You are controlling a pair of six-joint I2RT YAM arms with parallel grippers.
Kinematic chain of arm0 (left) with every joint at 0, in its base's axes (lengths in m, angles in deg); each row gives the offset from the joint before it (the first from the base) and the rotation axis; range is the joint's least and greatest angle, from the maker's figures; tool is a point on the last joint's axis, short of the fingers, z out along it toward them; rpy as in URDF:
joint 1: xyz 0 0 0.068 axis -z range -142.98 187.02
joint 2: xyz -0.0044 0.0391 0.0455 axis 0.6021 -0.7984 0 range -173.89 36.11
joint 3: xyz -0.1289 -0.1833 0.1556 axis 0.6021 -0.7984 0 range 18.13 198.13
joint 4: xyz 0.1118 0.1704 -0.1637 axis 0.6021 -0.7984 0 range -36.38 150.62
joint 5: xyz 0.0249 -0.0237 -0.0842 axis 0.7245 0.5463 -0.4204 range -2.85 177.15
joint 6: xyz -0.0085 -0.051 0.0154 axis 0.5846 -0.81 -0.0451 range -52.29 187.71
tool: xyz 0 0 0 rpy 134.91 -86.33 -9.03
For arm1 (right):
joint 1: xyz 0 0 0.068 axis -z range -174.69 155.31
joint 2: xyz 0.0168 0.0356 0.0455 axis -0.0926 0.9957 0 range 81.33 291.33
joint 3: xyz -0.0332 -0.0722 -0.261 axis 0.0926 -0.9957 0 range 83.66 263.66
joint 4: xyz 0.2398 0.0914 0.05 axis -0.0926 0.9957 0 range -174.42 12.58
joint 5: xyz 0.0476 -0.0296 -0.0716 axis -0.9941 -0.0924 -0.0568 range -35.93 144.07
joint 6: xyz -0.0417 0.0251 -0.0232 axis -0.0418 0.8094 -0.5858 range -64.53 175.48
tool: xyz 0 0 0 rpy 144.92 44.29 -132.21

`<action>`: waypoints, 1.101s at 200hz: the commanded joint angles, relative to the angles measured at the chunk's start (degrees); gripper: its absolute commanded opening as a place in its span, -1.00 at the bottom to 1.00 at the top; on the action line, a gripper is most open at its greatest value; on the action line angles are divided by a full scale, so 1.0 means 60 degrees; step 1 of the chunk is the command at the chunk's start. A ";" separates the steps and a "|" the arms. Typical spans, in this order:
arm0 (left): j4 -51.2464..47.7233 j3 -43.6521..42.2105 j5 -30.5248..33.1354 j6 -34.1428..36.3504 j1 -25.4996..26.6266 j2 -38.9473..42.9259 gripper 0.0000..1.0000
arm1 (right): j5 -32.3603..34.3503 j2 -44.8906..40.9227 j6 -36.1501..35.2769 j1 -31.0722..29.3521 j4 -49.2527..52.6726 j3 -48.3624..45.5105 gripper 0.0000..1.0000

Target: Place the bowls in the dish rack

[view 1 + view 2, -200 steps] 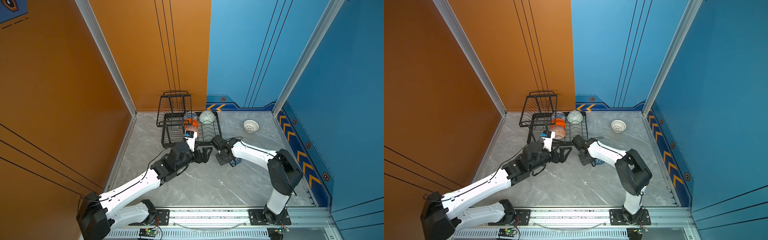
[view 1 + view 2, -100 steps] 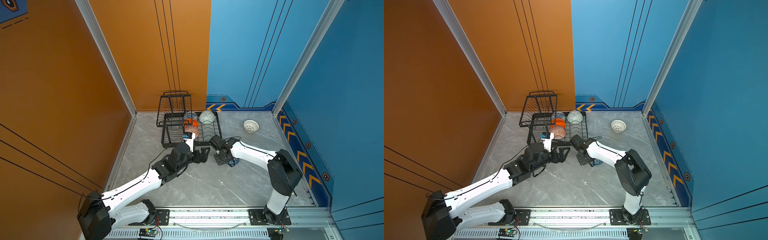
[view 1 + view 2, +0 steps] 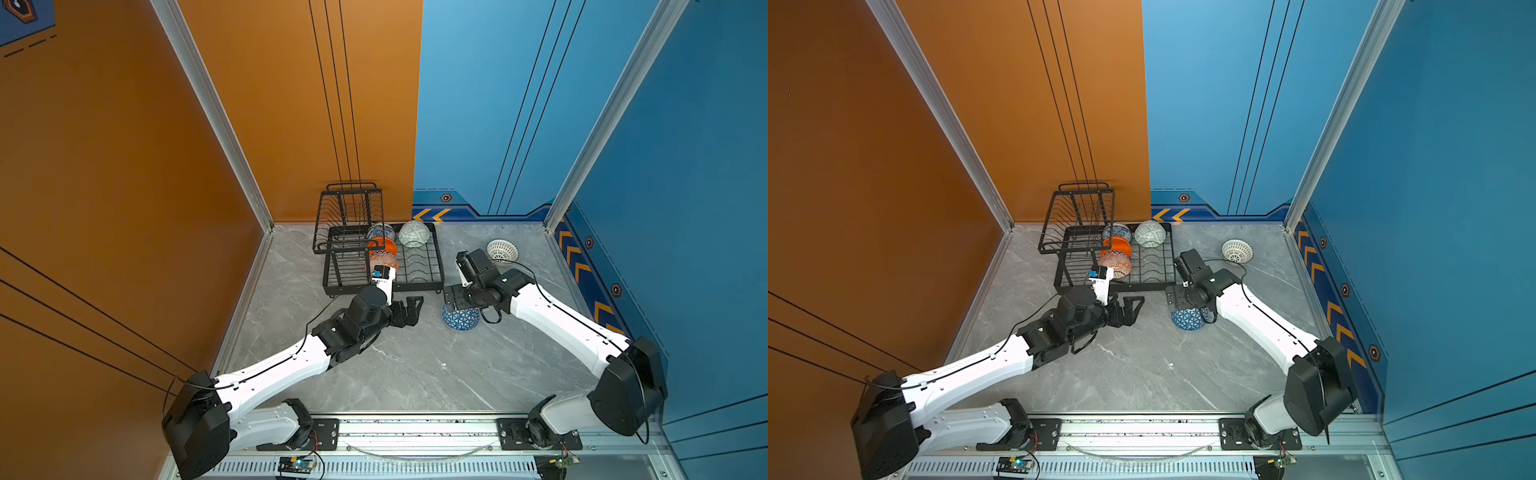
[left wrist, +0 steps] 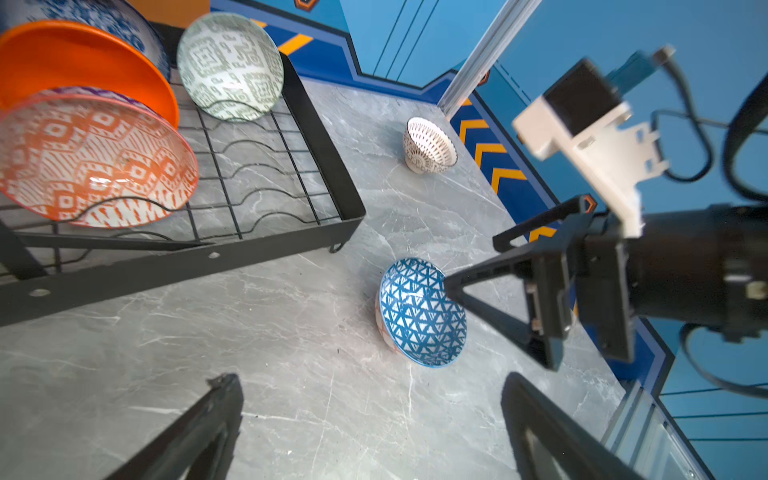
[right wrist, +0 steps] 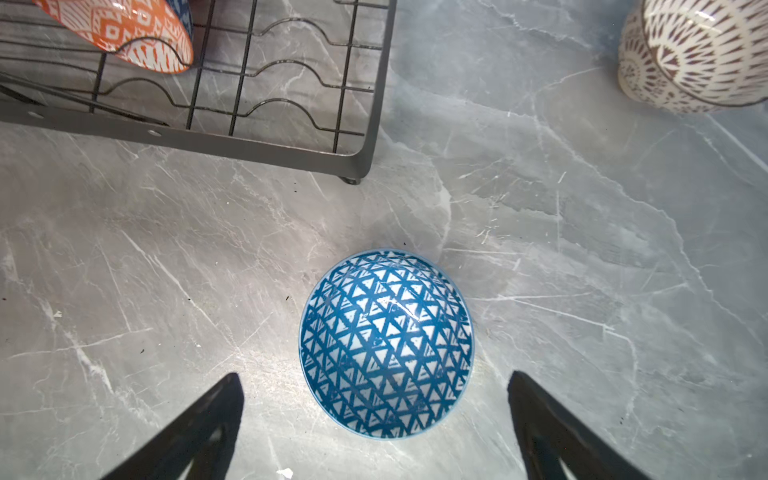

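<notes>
Opening since earlier, right end effector, blue triangle bowl released

Top view, centre frame: my right claw covers the upper part of the blue triangle bowl. Right wrist view: white lattice bowl and orange-white bowl cut by frame edges. Left wrist view: floral bowl mostly hidden behind orange bowl.

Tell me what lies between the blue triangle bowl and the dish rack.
Nothing: only bare grey marble tabletop separates the blue triangle bowl from the dish rack, shown in the right wrist view.
</notes>
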 commanded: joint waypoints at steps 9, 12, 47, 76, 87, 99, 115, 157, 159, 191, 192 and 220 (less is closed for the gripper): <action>0.0410 0.0241 -0.0022 -0.0067 0.0528 -0.0875 0.96 | -0.0586 -0.0695 0.0407 0.0544 -0.0402 -0.0578 1.00; 0.0401 0.0308 -0.0029 -0.0068 0.0575 -0.0981 0.96 | -0.0598 -0.0787 0.0429 0.0614 -0.0446 -0.0625 1.00; 0.0495 0.1284 0.0283 -0.0668 0.1238 -0.2892 0.99 | -0.0808 -0.1711 0.0785 0.1438 -0.1103 -0.1344 1.00; 0.0485 0.2255 0.0664 -0.1870 0.1297 -0.4415 0.95 | -0.1214 -0.2241 0.0886 0.1882 -0.1295 -0.1649 1.00; 0.0438 0.2600 0.0788 -0.2152 0.1253 -0.4819 0.92 | -0.1316 -0.2360 0.0858 0.1946 -0.1290 -0.1703 1.00; 0.0273 0.3043 0.0933 -0.2372 0.1199 -0.5178 0.88 | -0.1436 -0.2489 0.0820 0.2015 -0.1281 -0.1776 1.00; 0.0050 0.3473 0.0906 -0.2461 0.1147 -0.5620 0.79 | -0.1507 -0.2664 0.0769 0.2083 -0.1292 -0.1878 1.00; -0.0322 0.4025 0.0960 -0.2689 0.0895 -0.6372 0.50 | -0.1580 -0.3161 0.0696 0.2270 -0.1365 -0.2106 1.00; -0.0326 0.4041 0.0981 -0.2690 0.0886 -0.6389 0.49 | -0.1583 -0.3182 0.0696 0.2263 -0.1379 -0.2114 1.00; -0.0666 0.4406 0.0710 -0.2481 0.0811 -0.6783 0.31 | -0.1673 -0.3551 0.0724 0.2438 -0.1549 -0.2220 1.00; -0.0677 0.4419 0.0705 -0.2476 0.0810 -0.6796 0.30 | -0.1672 -0.3561 0.0724 0.2444 -0.1554 -0.2222 1.00; -0.0806 0.4470 0.0604 -0.2456 0.0826 -0.7029 0.16 | -0.1905 -0.3673 0.0812 0.2633 -0.1719 -0.2325 1.00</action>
